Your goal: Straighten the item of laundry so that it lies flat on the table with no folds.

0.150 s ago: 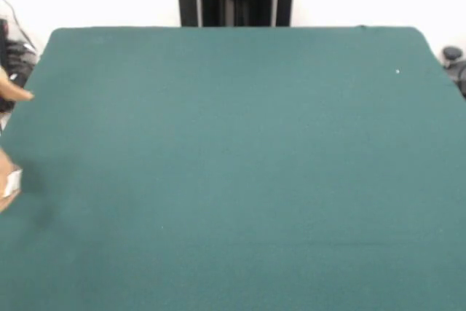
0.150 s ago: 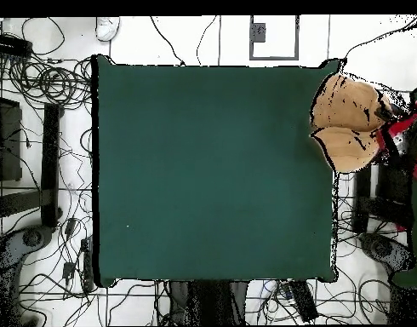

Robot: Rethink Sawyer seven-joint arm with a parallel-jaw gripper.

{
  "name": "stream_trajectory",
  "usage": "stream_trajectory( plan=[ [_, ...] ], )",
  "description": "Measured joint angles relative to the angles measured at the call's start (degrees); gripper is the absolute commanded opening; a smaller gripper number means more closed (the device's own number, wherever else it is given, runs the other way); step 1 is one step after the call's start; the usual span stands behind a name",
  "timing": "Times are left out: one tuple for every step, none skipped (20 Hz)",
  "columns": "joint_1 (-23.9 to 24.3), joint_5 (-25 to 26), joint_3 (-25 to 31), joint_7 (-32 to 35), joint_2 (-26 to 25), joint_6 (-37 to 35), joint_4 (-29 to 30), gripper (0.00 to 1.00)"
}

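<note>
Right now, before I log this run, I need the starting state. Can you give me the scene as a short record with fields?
table: dark green surface, nothing lying on it
laundry: tan cloth, bunched at the table's edge in the overhead view, held up by the robot gripper
robot gripper: in the overhead view, holding the cloth
task state: cloth not yet laid flat

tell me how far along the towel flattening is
Nothing looks done: the green table carries no towel in either view. In hand: a tan bundle, apparently the towel, is held by the gripper at the table's edge in the overhead view; part of it shows at the front view's side. The gripper is not in the front view. Left: laying it down and flattening it.
</note>
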State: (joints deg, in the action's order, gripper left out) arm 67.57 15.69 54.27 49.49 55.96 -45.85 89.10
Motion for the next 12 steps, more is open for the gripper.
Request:
stream_trajectory(
  plan=[
    [-0.18, -0.27, -0.19, 0.5, 0.83, 0.52, 0.73, 0.0],
    [-0.35, -0.4, -0.42, 0.78, 1.38, 0.93, 1.23, 0.0],
    [-0.63, -0.59, -0.75, 0.99, 2.16, 1.56, 1.98, 0.0],
    [-0.9, -0.78, -1.08, 1.2, 2.95, 2.18, 2.73, 0.0],
    [-1.18, -0.96, -1.42, 1.41, 3.74, 2.81, 3.48, 0.0],
    [-1.72, -1.0, -2.07, 1.53, 4.66, 3.64, 4.33, 0.0],
    [-2.27, -1.03, -2.72, 1.65, 5.57, 4.47, 5.18, 0.0],
    [-2.81, -1.07, -3.38, 1.77, 6.49, 5.3, 6.03, 0.0],
    [-3.33, -1.1, -3.96, 2.02, 6.98, 5.79, 6.52, 0.0],
    [-3.84, -1.12, -4.55, 2.28, 7.48, 6.28, 7.0, 0.0],
    [-4.35, -1.15, -5.14, 2.54, 7.97, 6.78, 7.48, 0.0],
    [-4.86, -1.18, -5.73, 2.8, 8.47, 7.27, 7.96, 0.0]
  ],
)
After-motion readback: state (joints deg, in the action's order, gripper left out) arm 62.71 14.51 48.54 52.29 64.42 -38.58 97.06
